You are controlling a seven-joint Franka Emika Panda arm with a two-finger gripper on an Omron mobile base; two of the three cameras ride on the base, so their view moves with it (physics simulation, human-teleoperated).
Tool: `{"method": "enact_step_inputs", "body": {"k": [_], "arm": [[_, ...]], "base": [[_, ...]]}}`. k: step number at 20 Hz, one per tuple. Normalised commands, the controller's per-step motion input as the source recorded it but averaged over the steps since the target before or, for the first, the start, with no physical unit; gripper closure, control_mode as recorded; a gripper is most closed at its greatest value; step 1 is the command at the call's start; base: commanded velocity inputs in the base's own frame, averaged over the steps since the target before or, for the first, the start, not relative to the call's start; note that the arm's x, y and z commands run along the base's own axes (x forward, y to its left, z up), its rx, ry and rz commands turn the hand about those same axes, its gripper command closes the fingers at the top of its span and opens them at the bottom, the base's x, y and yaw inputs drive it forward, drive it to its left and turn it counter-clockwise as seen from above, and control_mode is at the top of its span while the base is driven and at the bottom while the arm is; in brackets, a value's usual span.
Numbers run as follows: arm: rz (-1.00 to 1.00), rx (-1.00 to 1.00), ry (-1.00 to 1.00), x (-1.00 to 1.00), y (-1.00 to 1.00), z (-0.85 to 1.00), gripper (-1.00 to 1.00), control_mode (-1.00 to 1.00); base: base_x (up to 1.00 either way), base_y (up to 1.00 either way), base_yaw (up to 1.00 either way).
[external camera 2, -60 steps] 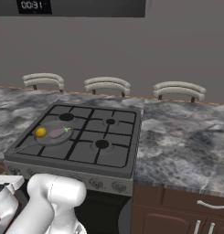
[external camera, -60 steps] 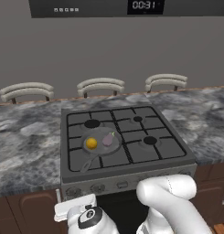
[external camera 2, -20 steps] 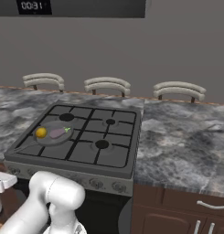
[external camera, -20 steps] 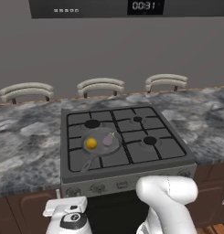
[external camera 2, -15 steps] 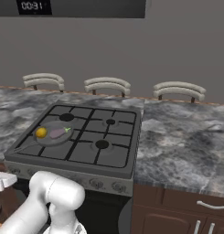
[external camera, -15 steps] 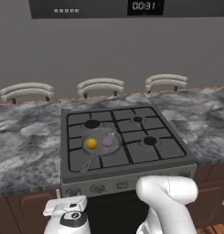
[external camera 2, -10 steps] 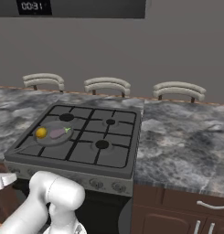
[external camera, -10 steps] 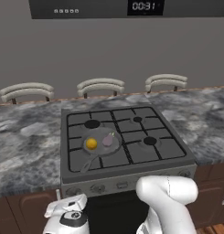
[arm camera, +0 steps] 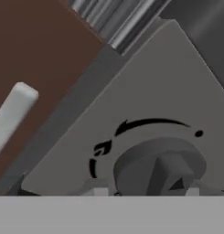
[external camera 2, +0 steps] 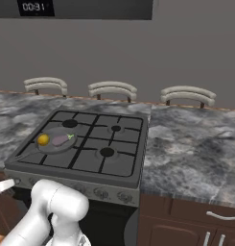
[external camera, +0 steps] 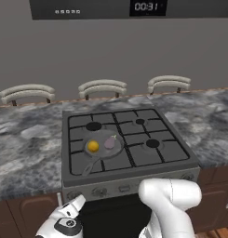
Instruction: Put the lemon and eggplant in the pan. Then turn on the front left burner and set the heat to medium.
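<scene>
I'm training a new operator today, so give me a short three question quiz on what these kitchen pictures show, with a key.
1. True or false: the lemon and the eggplant both lie in the pan.
2. Which way does the pan's handle point? A) toward the stove's front edge B) toward the back wall C) straight up
3. Fill in: in the hand view, the claw is right at a round stove ____ with a curved arc marking around it.

Key: 1 true. 2 A. 3 knob.
</scene>
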Motion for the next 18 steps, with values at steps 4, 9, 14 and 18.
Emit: {"method": "enact_step_inputs", "body": {"k": [4,9,14,18], "arm": [[0.61,-0.26,0.27,0.83,-0.42,-0.31,1.00,-1.00],[0.62,-0.25,0.28,0.84,-0.46,-0.37,1.00,-1.00],[0.64,-0.25,0.29,0.80,-0.46,-0.39,1.00,-1.00],[0.65,-0.22,0.25,0.79,-0.46,-0.34,1.00,-1.00]], "base": [[0.00,0.00,0.00],[0.00,0.00,0.00],[0.00,0.00,0.00],[0.00,0.00,0.00]]}}
